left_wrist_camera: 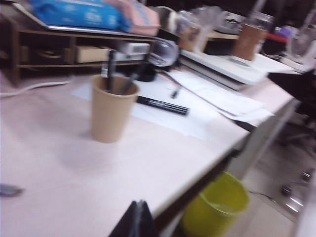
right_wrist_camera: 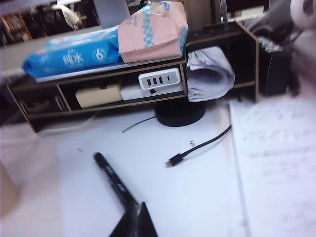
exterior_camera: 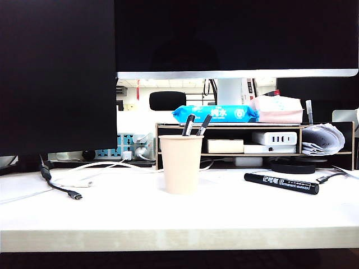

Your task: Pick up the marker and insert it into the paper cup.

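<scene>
On the white bench, the marker is lying right of the paper cup; left gripper and right gripper are hovering, jaws clenched, empty.

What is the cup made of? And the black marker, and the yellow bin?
The paper cup looks like matte beige paper with a rolled rim. The marker seems to be smooth black plastic with white printed letters. The yellow bin, beside the desk, is probably plastic, though the picture is blurry.
</scene>
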Controlling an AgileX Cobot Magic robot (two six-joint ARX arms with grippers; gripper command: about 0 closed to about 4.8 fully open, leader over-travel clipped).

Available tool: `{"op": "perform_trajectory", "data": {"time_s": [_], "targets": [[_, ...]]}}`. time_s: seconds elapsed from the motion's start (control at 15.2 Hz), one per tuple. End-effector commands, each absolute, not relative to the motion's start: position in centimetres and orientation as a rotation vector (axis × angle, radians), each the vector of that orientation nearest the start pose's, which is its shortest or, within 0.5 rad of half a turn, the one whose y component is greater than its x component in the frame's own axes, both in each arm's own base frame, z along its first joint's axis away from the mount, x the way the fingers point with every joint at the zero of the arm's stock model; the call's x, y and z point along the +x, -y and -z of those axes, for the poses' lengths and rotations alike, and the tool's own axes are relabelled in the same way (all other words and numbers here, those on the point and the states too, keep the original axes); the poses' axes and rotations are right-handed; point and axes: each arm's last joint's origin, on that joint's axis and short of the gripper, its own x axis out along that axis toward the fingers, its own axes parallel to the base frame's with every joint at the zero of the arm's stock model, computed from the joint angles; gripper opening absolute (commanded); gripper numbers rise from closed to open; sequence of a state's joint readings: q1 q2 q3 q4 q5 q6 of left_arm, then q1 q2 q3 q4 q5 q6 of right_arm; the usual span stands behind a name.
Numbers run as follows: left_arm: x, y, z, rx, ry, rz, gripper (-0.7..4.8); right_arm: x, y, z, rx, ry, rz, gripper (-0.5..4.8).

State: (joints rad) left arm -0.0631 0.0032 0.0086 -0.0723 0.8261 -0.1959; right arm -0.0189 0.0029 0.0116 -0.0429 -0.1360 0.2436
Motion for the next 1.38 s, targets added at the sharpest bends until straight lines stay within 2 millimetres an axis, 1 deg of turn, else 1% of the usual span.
{"op": "perform_trajectory", "data": {"time_s": [0.07, 0.13, 0.2, 0.26, 0.4, 0.53, 0.66, 0.79, 0.92, 1.05, 1.12, 1.25, 1.32, 1.38], "targets": [[8.3, 3.4, -15.8, -0.205, -0.179, 0.973, -0.05, 9.7, -0.3, -16.3, 0.37, -0.05, -0.139, -0.05], [8.2, 3.8, -15.7, -0.203, -0.2, 1.011, -0.05, 9.7, -0.3, -16.2, 0.397, -0.06, -0.147, -0.05], [8.0, 4.1, -15.5, -0.162, -0.198, 1.041, -0.05, 9.7, -0.4, -16.1, 0.408, -0.075, -0.171, -0.05], [8.0, 4.3, -15.5, -0.142, -0.191, 1.023, -0.05, 9.7, -0.5, -16.1, 0.408, -0.085, -0.188, -0.05], [8.2, 4.3, -15.4, -0.129, -0.19, 0.902, -0.05, 9.5, -0.5, -16.3, 0.409, -0.131, -0.189, -0.05], [8.5, 4.1, -15.3, -0.11, -0.179, 0.803, -0.05, 9.2, -0.5, -16.0, 0.405, -0.204, -0.169, -0.05], [8.6, 3.9, -15.3, -0.084, -0.17, 0.733, -0.05, 8.9, -0.5, -16.8, 0.404, -0.219, -0.167, -0.05], [8.6, 3.9, -15.3, -0.061, -0.165, 0.728, -0.05, 8.8, -0.5, -18.7, 0.384, -0.205, -0.157, -0.05], [8.6, 3.9, -15.3, -0.06, -0.164, 0.728, -0.05, 9.2, -0.5, -20.1, 0.384, -0.225, -0.159, -0.05], [8.6, 3.9, -15.3, -0.06, -0.164, 0.728, -0.05, 10.7, -0.6, -22.2, 0.337, -0.292, -0.197, -0.05], [8.6, 3.9, -15.3, -0.06, -0.164, 0.728, -0.05, 11.8, -0.6, -23.3, 0.302, -0.333, -0.231, -0.05], [8.6, 3.9, -15.3, -0.06, -0.163, 0.728, -0.05, 15.8, -0.9, -25.8, 0.161, -0.442, -0.307, -0.05], [8.6, 3.9, -15.3, -0.06, -0.163, 0.728, -0.05, 17.7, -1.1, -26.5, 0.108, -0.49, -0.332, -0.05], [8.6, 3.9, -15.3, -0.06, -0.163, 0.728, -0.05, 20.9, -1.7, -27.2, 0.053, -0.571, -0.376, -0.05]]}}
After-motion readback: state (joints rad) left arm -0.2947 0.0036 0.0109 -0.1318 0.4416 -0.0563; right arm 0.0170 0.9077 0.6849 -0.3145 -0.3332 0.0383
